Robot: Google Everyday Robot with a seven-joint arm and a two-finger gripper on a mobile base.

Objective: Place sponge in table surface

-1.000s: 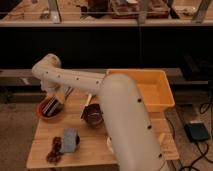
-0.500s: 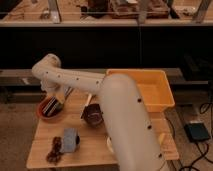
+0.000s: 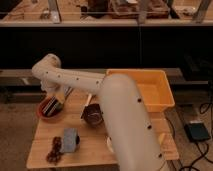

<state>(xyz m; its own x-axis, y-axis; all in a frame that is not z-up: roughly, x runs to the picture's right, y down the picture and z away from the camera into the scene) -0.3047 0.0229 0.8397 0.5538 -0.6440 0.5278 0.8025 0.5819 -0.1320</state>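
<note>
The grey-blue sponge (image 3: 70, 140) lies on the light wooden table surface (image 3: 90, 145), near its front left. My white arm reaches from the lower right up and over to the left. Its gripper (image 3: 55, 101) hangs over the red bowl (image 3: 48, 110) at the table's left edge, well behind the sponge and apart from it. Nothing shows in the gripper.
A dark bowl (image 3: 93, 115) stands mid-table beside my arm. A yellow plastic bin (image 3: 147, 87) sits at the back right. A small brown lump (image 3: 54, 150) lies left of the sponge. A black pedal (image 3: 198, 132) and cables lie on the floor at right.
</note>
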